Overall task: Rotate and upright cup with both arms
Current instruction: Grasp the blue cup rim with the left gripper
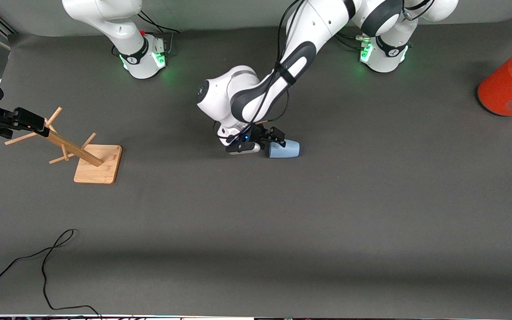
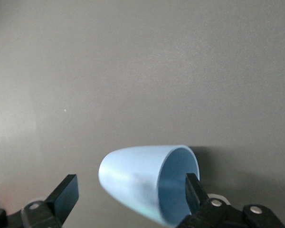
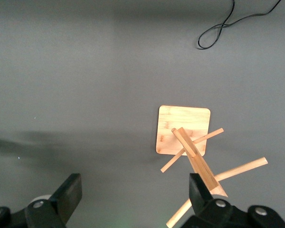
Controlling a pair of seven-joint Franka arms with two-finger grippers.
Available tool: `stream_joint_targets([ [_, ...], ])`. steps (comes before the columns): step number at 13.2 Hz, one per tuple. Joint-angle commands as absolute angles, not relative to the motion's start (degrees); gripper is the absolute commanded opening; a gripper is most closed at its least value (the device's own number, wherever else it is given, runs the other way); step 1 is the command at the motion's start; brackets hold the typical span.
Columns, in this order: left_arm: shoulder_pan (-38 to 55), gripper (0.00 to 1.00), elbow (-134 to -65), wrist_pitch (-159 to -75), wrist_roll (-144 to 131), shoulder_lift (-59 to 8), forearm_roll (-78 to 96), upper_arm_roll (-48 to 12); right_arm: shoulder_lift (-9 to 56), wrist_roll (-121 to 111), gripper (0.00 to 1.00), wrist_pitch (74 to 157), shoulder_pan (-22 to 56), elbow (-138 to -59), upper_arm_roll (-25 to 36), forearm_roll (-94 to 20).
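Cup on its side, both claws released

The pale blue cup (image 1: 284, 149) lies tipped over at the frame's centre; the left gripper (image 1: 268, 138) is above its mouth end, fingers spread, none inside the mouth. The right gripper (image 1: 14, 119), spread and empty, hangs above the wooden rack (image 1: 82, 153) at the frame's left edge.

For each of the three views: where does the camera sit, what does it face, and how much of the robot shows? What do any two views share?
Front: high across the table, facing both bases; shows both arms, the left gripper open above the lying cup's mouth end, the wooden rack, the orange cylinder.
Left wrist: on the left arm, looking down past its open fingers; one overlaps the cup's mouth in view, from above.
Right wrist: on the waiting right arm, above the rack; its open fingers show.
Shared: front and left wrist both show the cup; front and right wrist, the rack.
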State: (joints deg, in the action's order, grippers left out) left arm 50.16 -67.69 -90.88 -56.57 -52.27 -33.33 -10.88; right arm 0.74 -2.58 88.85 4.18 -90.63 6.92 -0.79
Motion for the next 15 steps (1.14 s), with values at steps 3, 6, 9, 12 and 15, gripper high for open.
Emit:
stream_joint_targets([
  [3,50.6,0.94,-67.3,-91.5,-54.0,-53.2,-36.7,-10.5,-0.2,-3.1,1.0,89.4,4.8,-91.2,7.3,-0.8],
  [6,50.7,0.67,-68.5,-91.6,-52.6,-53.5,-37.5,-10.5,-0.2,-3.2,1.0,89.4,4.8,-91.2,7.3,-0.8],
  [9,50.8,0.0,-68.6,-90.9,-49.5,-53.4,-38.9,-10.5,-0.2,-3.3,1.0,90.1,4.7,-91.3,7.4,-0.4],
  [12,50.7,0.0,-68.6,-90.1,-42.7,-52.9,-39.1,-10.5,-0.1,-3.3,1.0,90.7,4.8,-91.3,7.3,-0.3],
  [15,50.0,0.0,-67.8,-84.8,-36.9,-50.5,-38.5,-9.8,0.0,-3.3,1.0,90.7,4.7,-91.3,7.4,-0.3],
])
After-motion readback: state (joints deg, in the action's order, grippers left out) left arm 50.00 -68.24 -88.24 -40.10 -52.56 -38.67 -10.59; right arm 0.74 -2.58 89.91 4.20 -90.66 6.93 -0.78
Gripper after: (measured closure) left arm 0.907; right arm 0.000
